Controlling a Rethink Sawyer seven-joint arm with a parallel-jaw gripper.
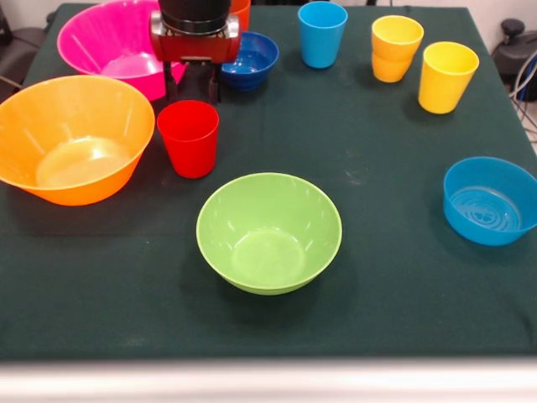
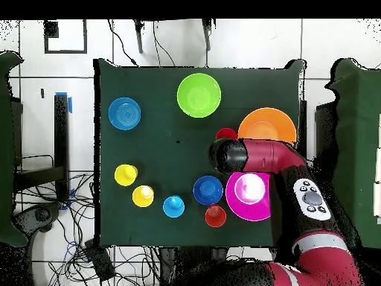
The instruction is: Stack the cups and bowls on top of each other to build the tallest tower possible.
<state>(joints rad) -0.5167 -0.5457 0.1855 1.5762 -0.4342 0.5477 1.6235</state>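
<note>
Although nothing is stacked except one yellow cup that seems nested in another at the upper right of the front view, all pieces sit apart on the dark green table. The green bowl stands at lower centre, the red cup up and left of it, and the orange bowl at the left edge. Just above the red cup hangs the gripper, dark against the cloth, and it is open wide. Its red and black wrist hides part of the pink bowl, the dark blue bowl and nearly all of an orange cup. The light blue cup and single yellow cup stand along the top; the light blue bowl is clipped by the right edge. Overhead, the arm covers most of the red cup.
</note>
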